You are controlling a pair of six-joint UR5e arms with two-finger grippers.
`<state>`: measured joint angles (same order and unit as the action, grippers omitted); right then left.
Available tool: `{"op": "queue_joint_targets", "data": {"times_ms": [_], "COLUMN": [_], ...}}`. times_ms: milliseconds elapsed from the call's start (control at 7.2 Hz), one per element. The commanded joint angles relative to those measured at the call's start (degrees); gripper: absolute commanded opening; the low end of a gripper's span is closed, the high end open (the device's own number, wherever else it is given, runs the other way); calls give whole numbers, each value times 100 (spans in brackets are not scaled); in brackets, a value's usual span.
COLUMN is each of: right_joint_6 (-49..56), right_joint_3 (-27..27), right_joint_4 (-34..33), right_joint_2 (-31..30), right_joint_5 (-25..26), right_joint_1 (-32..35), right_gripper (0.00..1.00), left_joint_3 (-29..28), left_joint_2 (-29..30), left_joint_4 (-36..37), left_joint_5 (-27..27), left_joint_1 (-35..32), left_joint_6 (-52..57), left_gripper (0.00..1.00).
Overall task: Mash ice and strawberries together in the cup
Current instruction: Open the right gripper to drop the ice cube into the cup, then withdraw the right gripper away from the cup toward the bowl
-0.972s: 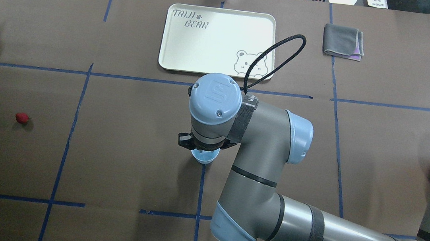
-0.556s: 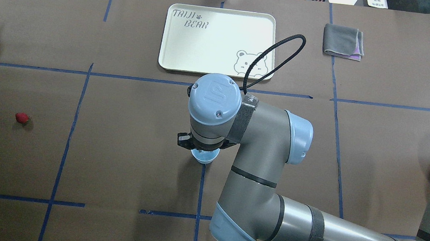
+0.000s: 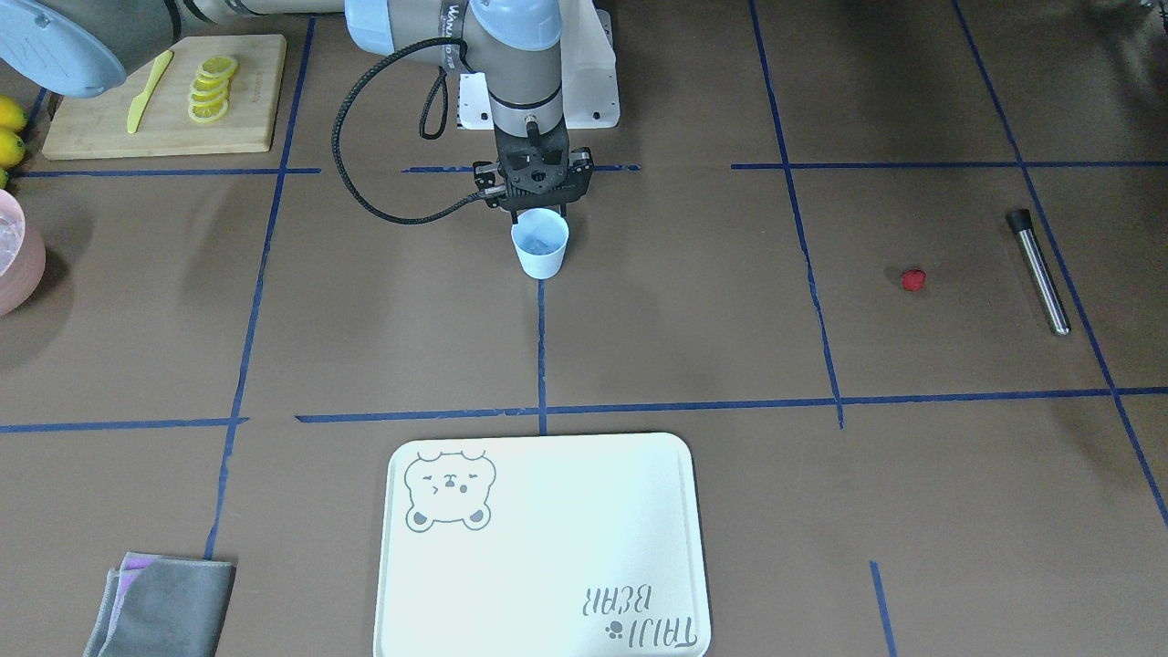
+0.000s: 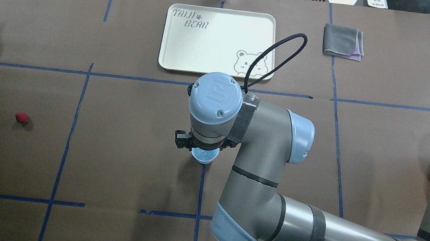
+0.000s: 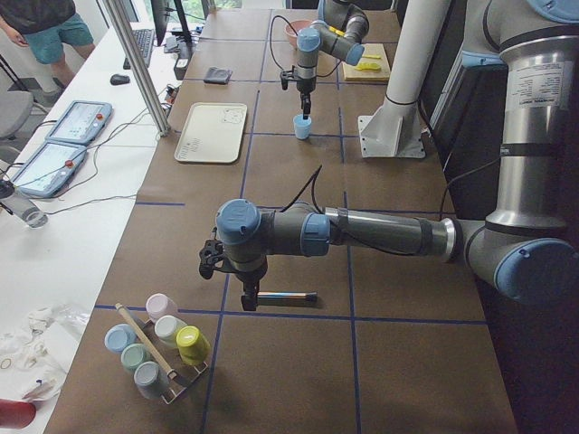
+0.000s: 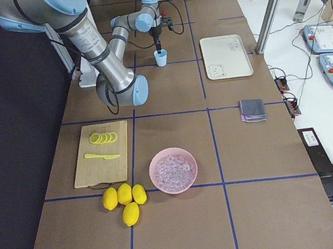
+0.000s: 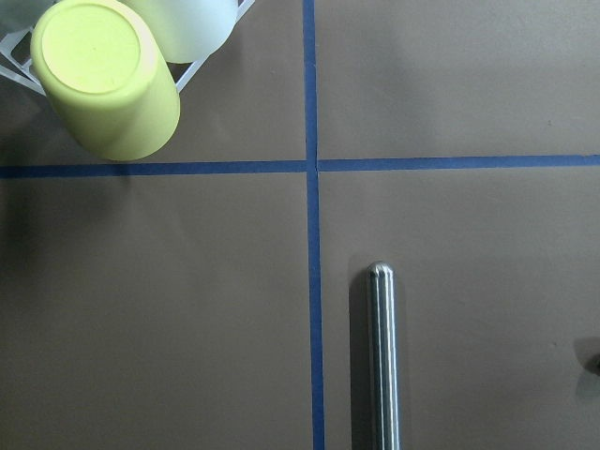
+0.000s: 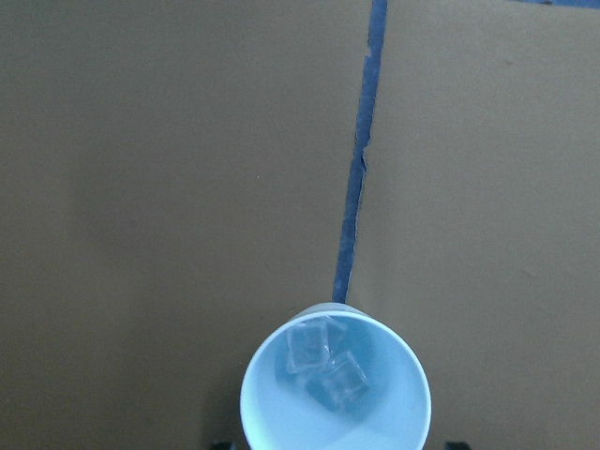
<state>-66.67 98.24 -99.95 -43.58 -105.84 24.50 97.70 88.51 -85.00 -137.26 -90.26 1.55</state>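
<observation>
Blue cup [image 3: 540, 242]: in the middle of the counter [image 3: 693, 347], ice [image 8: 325, 364] inside.
Strawberry [image 3: 913, 279]: far away, alone on the counter.
Right fingers [image 8: 222, 444]: spread wide, empty, over the cup.
Left fingers [image 5: 249, 298]: empty; open or closed, cannot tell.
Danger: a low finger could knock the cup and spill ice.

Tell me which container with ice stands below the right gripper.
The small light-blue plastic cup, with two clear ice cubes inside, under the open right gripper. The large round pink bowl sits apart, near the yellow lemons.
</observation>
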Motion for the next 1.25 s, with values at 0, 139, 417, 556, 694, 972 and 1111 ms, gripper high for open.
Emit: {"op": "queue_joint_targets", "data": {"times_ms": [0, 139, 417, 556, 694, 972, 1111], "right_joint_6": [-22, 66, 800, 1579, 2335, 3453, 3877], "right_joint_3": [578, 965, 1590, 1680, 1707, 1768, 1777], "right_joint_4": [-530, -743, -754, -754, -746, -702, -675], "right_joint_2": [-37, -167, -903, -1272, -1624, -2266, -2556], "right_joint_5": [-112, -487, -1279, -1412, -1657, -1913, -1932], "right_joint_1": [386, 850, 1930, 2466, 2950, 3629, 3858], "right_gripper": [99, 99, 99, 99, 99, 99, 99], "left_joint_3": [283, 537, 1168, 1277, 1260, 964, 718], "left_joint_2": [0, 0, -227, -289, -577, -668, -598], "left_joint_4": [-139, -131, -253, -837, -1957, -3544, -3889], "left_joint_5": [50, 67, 207, 443, 750, 1759, 2094], "left_joint_1": [43, 218, 1198, 1726, 2471, 3948, 4355], "left_joint_6": [-5, -92, -1423, -2438, -3658, -5736, -6093], "left_gripper": [100, 100, 100, 100, 100, 100, 100]}}
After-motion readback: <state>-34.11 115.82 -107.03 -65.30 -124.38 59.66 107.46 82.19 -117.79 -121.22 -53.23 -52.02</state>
